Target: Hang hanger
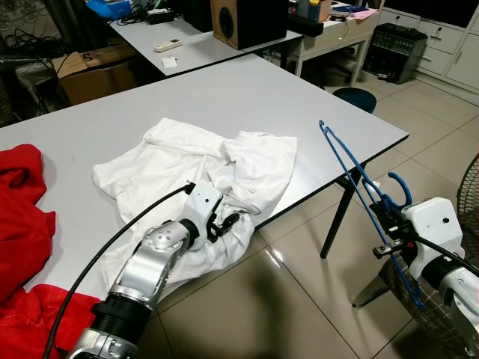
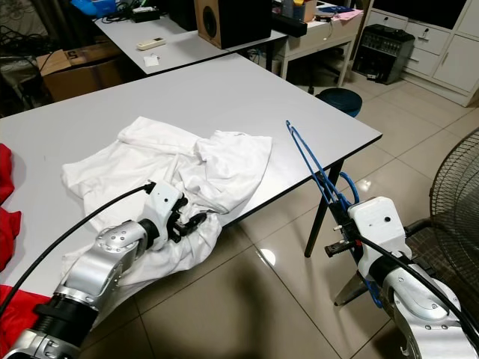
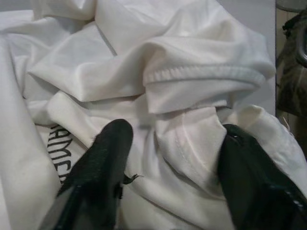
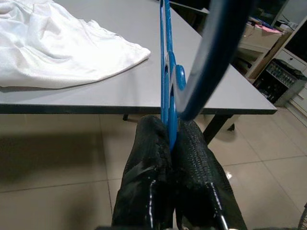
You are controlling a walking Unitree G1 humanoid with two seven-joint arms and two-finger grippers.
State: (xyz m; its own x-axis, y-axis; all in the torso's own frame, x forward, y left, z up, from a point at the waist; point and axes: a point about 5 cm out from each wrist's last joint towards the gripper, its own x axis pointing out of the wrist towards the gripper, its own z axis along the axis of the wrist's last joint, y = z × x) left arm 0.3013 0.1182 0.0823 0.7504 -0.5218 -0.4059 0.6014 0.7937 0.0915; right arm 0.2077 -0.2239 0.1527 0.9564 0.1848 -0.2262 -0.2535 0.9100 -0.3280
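The one piece of writing that shows is dark print on the white T-shirt (image 3: 144, 96), seen in the left wrist view beside one black finger (image 3: 98, 172) of the left pincer. Its capital letters run sideways and are cut off by folds of cloth; something like "AMC" can be made out, but the whole word cannot be read.
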